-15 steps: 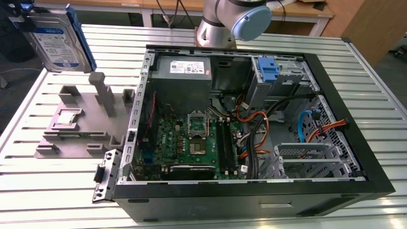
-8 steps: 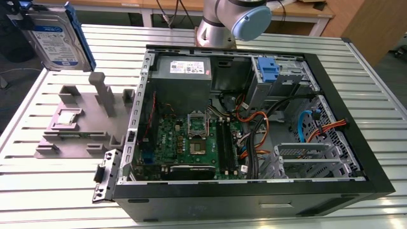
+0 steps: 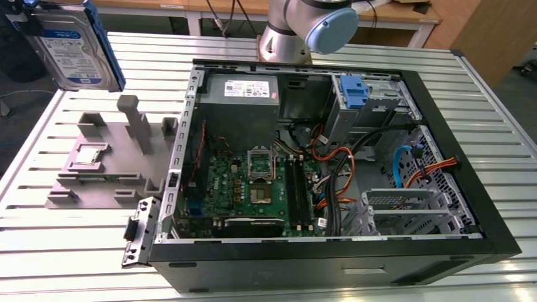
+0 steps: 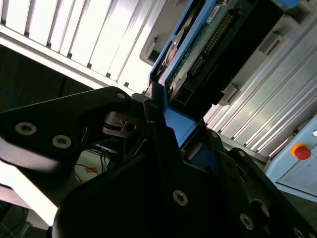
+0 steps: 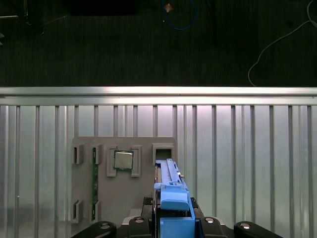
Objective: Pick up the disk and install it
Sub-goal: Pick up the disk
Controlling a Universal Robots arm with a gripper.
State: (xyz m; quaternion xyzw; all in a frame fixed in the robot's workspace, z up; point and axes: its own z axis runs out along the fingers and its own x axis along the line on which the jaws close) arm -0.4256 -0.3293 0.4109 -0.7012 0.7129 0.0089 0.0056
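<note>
The disk (image 3: pixel 77 45), silver with a white-and-blue label in a blue carrier, hangs upright in the air at the exterior view's far left, above the grey fixture (image 3: pixel 105 176). My gripper (image 5: pixel 171 227) is shut on it. In the first wrist view the disk (image 5: pixel 170 191) is edge-on between the dark fingers (image 5: pixel 136 223), over the fixture's empty slot. The second wrist view gives the disk's circuit-board underside (image 4: pixel 210 34) and blue frame clamped in the gripper (image 4: pixel 166 131).
An open computer case (image 3: pixel 470 207) lies on the slatted metal table (image 3: pixel 50 251), with a drive cage and blue tab (image 3: pixel 356 93) at its far corner. The arm's base (image 3: pixel 306 28) stands behind the case. A processor chip (image 5: pixel 123 160) rests in the fixture.
</note>
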